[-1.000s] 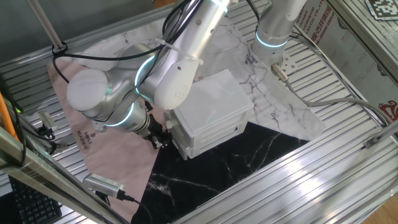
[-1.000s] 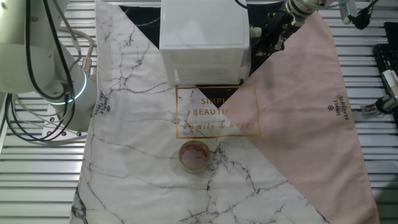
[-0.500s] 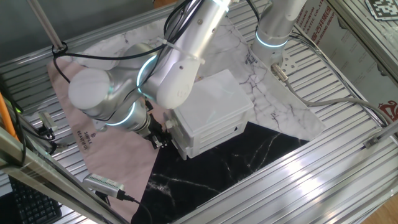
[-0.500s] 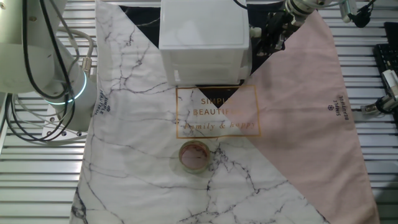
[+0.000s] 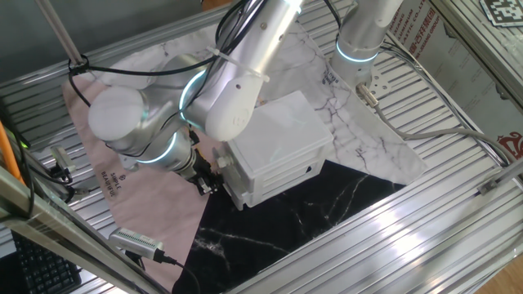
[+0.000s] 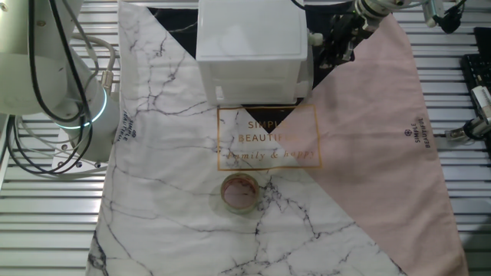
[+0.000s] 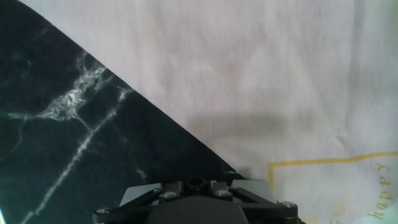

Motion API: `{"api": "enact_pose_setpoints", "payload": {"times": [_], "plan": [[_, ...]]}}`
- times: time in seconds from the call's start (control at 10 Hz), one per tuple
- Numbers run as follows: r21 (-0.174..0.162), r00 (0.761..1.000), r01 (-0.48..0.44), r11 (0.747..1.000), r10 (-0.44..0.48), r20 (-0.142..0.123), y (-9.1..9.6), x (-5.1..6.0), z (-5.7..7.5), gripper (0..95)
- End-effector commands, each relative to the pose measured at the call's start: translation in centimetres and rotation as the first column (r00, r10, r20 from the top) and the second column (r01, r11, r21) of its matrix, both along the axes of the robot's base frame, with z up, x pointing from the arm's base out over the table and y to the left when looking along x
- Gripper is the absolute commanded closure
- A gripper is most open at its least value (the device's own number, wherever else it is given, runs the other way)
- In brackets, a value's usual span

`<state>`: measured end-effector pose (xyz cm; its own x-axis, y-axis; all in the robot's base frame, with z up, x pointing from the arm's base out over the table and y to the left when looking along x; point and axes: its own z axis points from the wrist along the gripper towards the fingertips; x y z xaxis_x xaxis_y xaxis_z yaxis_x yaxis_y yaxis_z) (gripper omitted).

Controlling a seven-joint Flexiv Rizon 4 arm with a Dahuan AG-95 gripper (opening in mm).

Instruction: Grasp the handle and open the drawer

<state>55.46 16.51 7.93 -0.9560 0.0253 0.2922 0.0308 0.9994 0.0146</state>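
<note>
A small white cabinet (image 5: 278, 131) (image 6: 249, 31) stands on the cloths. Its drawer (image 5: 233, 186) faces the side where my gripper (image 5: 211, 173) (image 6: 328, 38) is, and stands out slightly from the shell. The handle (image 6: 314, 36), a tiny white knob, sits right at my fingertips, and the jaws look shut on it. The handle shows in both fixed views. The hand view shows only dark marble and white cloth beyond my gripper's black housing (image 7: 196, 208); the fingers show at the bottom edge, but the handle does not appear there.
A small brown round dish (image 6: 239, 192) sits on the white marble cloth (image 6: 169, 192) below gold lettering. A pink cloth (image 6: 383, 138) lies under my gripper. A second arm's base (image 6: 69, 100) (image 5: 364, 33) stands beside the cloth. A keyboard (image 6: 479, 69) lies at the table's edge.
The drawer end of the cabinet has shifted a little toward my gripper, and my arm has drawn back slightly the same way.
</note>
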Motion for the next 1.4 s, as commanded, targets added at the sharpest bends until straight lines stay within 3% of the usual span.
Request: {"api": "enact_pose_setpoints", "payload": {"times": [0.1, 1.4], "plan": [[0.005, 1.0, 0.001, 1.0, -0.001, 0.012, -0.11, -0.1, -0.02, 95.0], [0.009, 0.998, -0.004, 1.0, 0.003, 0.055, -0.33, 0.29, -0.76, 95.0]]}}
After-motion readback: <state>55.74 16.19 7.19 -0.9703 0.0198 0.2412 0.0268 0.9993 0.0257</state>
